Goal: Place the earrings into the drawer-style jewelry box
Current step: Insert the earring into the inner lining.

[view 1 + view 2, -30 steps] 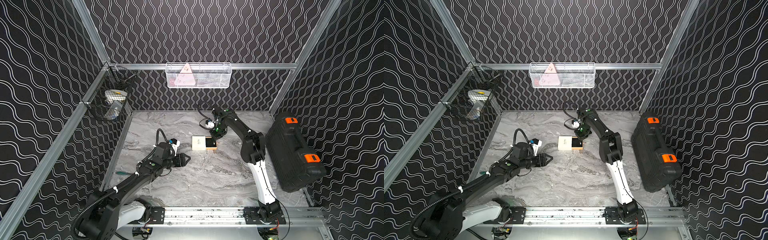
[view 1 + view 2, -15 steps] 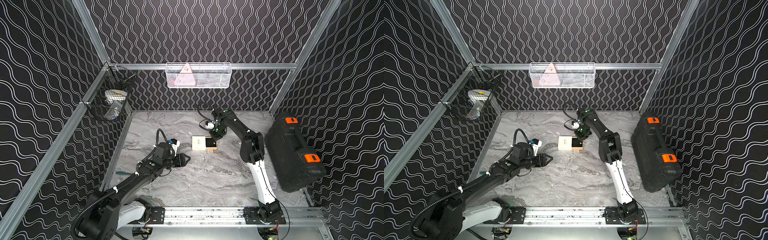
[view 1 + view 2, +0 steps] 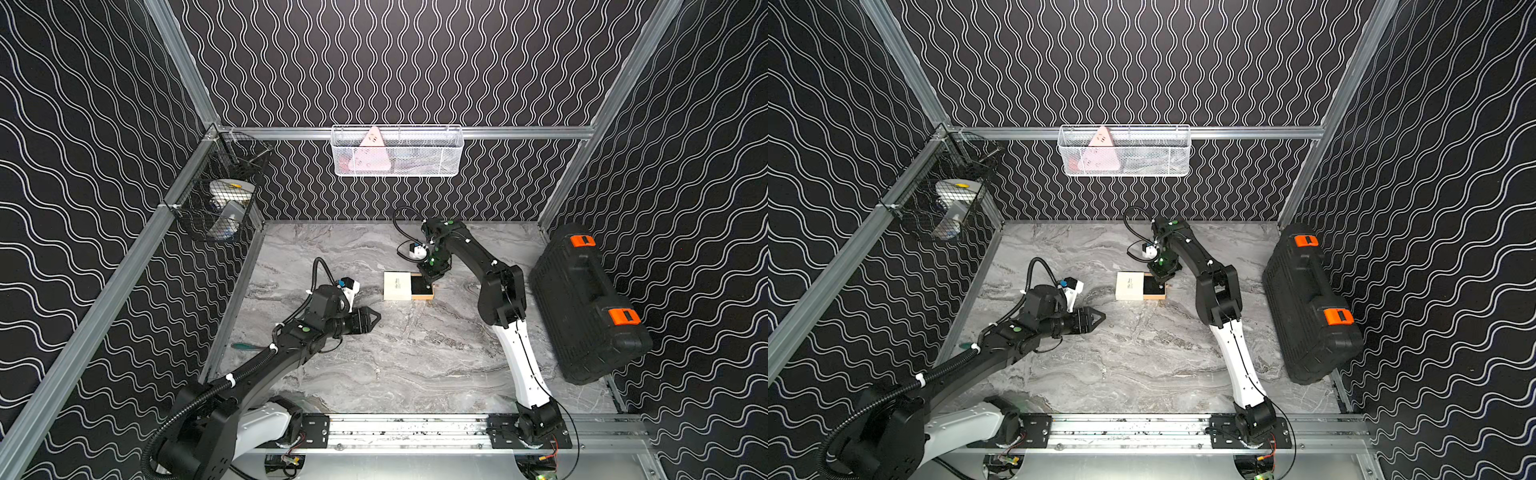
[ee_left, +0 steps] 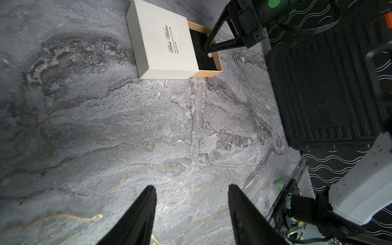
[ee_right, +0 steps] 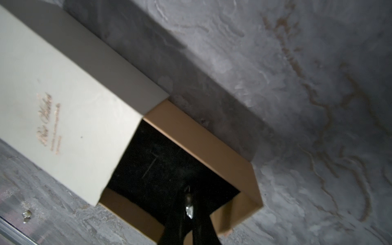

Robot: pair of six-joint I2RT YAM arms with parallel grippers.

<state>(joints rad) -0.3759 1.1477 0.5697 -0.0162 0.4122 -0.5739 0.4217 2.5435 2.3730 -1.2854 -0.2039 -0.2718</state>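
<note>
While the last second ticks by, almost nothing shifts. The right gripper point(image 3: 429, 284) stays parked over the open drawer point(image 4: 209, 73) of the drawer-style jewelry box point(image 3: 397, 285), with its jaws pinched all but shut on a tiny silvery earring point(image 5: 189, 209). In the left wrist view that glint hangs at the very tip, just above the black liner. My read: the carry is over and only the release is left, and a dead-still hover suggests it's lining that up.

In both top views the drawer pokes out of the cream sleeve point(image 3: 1129, 286) toward 3 o'clock. The left gripper point(image 4: 191, 186) idles at 7 o'clock from the box, about half open and empty.

A pale speck point(image 5: 26, 214) lies on the marble tabletop point(image 3: 415, 353) beside the sleeve's corner. It could be the second earring, but it's too small to tell.

Nothing blocks the drop, though the tan drawer wall sits close by the fingers. The black case point(image 3: 582, 299) with orange latches lies well apart at 3 o'clock, and the wire basket point(image 3: 397, 151) hangs at 12.
</note>
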